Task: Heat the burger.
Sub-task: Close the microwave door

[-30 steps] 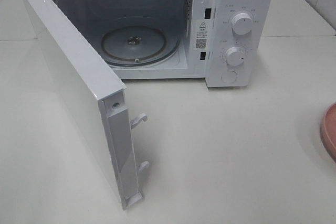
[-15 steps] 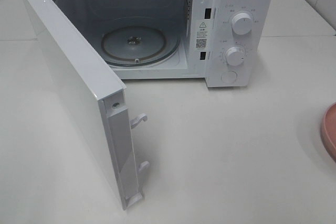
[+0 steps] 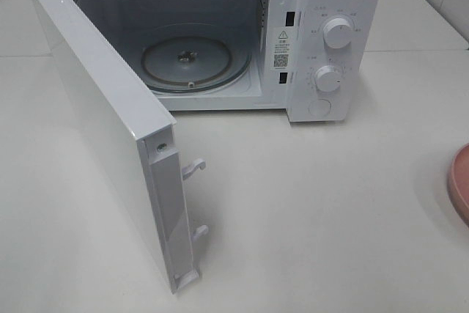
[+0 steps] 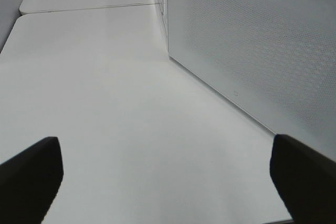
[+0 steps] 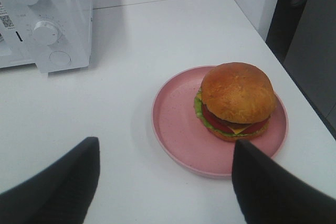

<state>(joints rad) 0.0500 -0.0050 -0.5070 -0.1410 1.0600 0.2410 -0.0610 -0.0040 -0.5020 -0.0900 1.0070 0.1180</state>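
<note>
The burger [image 5: 239, 100], brown bun over lettuce, tomato and cheese, sits on a pink plate [image 5: 173, 129] near the table's right edge. My right gripper [image 5: 165, 184] hovers just short of the plate, open, its dark fingers [image 5: 58, 182] spread less wide than the burger and holding nothing. In the exterior high view only a sliver of the pink plate [image 3: 462, 181] shows, and the burger is out of frame there. My left gripper [image 4: 168, 182] is open and empty above bare table, beside the microwave door [image 4: 252, 51]. Neither gripper appears in the exterior high view.
The white microwave [image 3: 330, 42] stands at the back, its door [image 3: 110, 130] swung wide to the left. The glass turntable [image 3: 194, 60] inside is bare. Two knobs [image 5: 44, 31] and a button are on its right panel. The table edge [image 5: 315, 114] runs close to the plate.
</note>
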